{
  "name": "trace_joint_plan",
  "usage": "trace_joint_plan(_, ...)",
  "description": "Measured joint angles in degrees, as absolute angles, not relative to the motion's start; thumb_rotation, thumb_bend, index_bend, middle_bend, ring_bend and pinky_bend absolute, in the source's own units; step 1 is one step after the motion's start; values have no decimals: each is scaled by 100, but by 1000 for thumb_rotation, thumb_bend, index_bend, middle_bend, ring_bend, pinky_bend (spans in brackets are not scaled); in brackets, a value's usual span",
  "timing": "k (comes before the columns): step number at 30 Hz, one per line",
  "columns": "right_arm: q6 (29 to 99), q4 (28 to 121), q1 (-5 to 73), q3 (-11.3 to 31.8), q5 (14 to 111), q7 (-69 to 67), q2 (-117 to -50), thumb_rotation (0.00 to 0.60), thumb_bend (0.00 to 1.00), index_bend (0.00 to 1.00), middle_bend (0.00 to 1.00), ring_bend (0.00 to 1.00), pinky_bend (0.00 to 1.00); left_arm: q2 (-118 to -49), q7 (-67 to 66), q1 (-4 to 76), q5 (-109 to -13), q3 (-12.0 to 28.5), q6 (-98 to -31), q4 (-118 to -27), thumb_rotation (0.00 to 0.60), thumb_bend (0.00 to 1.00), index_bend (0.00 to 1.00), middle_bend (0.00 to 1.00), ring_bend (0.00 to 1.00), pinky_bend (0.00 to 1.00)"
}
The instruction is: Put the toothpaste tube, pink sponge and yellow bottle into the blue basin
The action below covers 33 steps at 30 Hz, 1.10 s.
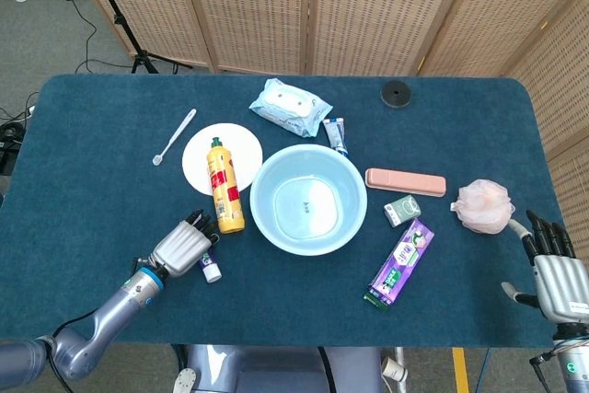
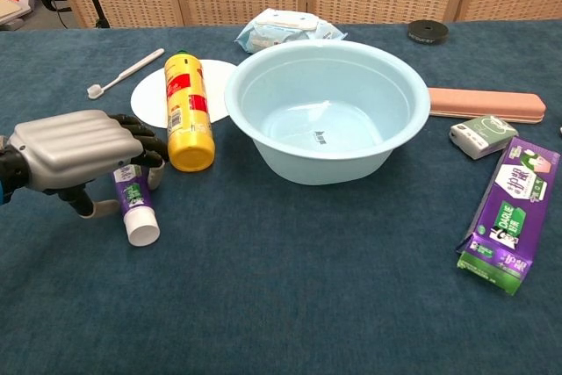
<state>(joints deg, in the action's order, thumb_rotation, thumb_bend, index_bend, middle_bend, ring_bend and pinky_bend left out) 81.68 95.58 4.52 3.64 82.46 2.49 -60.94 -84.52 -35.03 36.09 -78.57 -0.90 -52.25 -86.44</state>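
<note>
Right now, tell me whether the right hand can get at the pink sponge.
Probably yes. The right hand sits open at the table's near right edge, and the pink sponge lies just ahead of its fingertips with only bare blue cloth between them. Nothing blocks the way.

Left robot hand low, palm down, fingers curled; right robot hand open, fingers pointing forward.
</note>
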Motion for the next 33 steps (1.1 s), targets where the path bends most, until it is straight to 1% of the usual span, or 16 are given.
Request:
trace_joint_plan(3,8162,9547,452,366,8236,241,-6102,600,131,125,0,0,0,-8491,-3520,3595,-7881,-145,-5249,-8580,600,337,445,204,185,163)
trace_joint_plan(10,8174,9557,445,358,8253,252,-6105,600,131,125,0,0,0,-8566,-3437,3551,-8191,-191,-5549,-8486,600,361,635,348,328,271)
trace_joint_plan(15,8168,9552,448,367,8240,236,-6097,600,131,125,0,0,0,-8498,-3288,3540,-8485,-152,-5851,-8581,600,377,724,420,394,308)
trace_joint_plan(19,8168,9558,447,367,8241,238,-6099,600,131,125,0,0,0,-8256,-3189,3542,-8621,-70,-6041,-8921,600,386,796,458,432,338)
trace_joint_plan(28,8182,9579,438,356,8259,248,-6095,600,131,125,0,0,0,-7295,-2986,3533,-8781,204,-6413,-10117,600,400,838,501,472,367)
trace_joint_plan(33,8187,9592,436,363,8253,248,-6088,600,131,125,0,0,0,-6996,-2870,3559,-8843,394,-6524,-10455,600,404,843,507,477,373)
